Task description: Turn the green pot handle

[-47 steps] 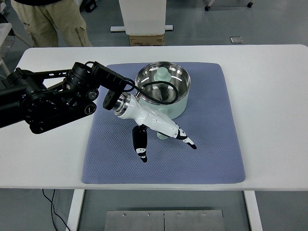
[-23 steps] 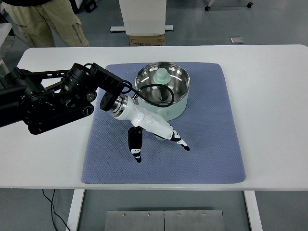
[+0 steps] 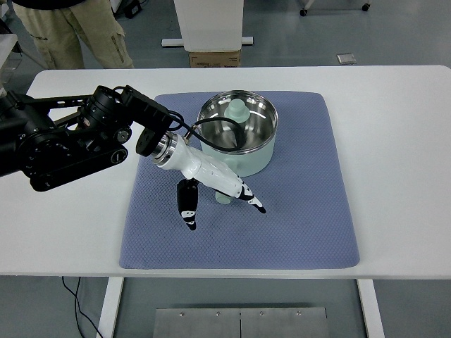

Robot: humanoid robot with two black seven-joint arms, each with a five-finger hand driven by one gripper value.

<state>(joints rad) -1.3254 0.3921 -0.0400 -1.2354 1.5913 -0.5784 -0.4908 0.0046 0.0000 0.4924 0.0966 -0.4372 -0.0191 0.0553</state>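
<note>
The green pot (image 3: 239, 137) is set on a blue mat (image 3: 296, 211) on the desk (image 3: 394, 141); a pale knobbed piece, perhaps a lid, lies inside. The left hand (image 3: 218, 189) is spread over its handle (image 3: 223, 198), nothing held.

Setting: a robotics lab or test bay, not a home.
Floor: bare grey-blue, industrial in finish, with a small metal plate (image 3: 346, 58) set in it.
Work surface: a plain white table (image 3: 394, 141) on a metal frame, covered by a blue mat (image 3: 310, 211).
Surroundings: a cardboard box (image 3: 214, 58) lay under a white stand (image 3: 208, 24); caster wheels (image 3: 304, 11) showed behind.
Personnel: a person (image 3: 70, 32) stood at the far side.
</note>
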